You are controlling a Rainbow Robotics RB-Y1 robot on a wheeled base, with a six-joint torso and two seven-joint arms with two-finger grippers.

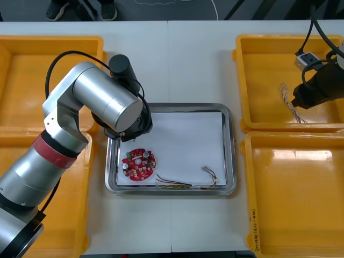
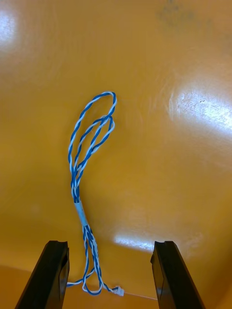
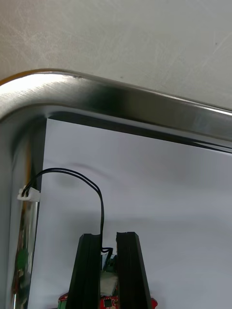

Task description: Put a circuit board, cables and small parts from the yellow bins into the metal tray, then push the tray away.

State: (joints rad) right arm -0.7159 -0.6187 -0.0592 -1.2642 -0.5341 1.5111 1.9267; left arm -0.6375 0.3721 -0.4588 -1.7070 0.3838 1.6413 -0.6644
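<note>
Cable step. My left gripper (image 3: 108, 236) pinches black cable (image 3: 100, 193) in metal tray (image 1: 232, 150), just behind circuit board (image 1: 138, 164); I'd release next. Right gripper (image 2: 110, 246) is wide over blue-white cable (image 2: 81, 169) in yellow bin (image 1: 266, 75); I'd descend, close.

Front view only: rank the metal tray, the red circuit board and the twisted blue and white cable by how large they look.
1. metal tray, largest by far.
2. red circuit board.
3. twisted blue and white cable: roughly as long as the board is wide, but far thinner, so smallest.
</note>
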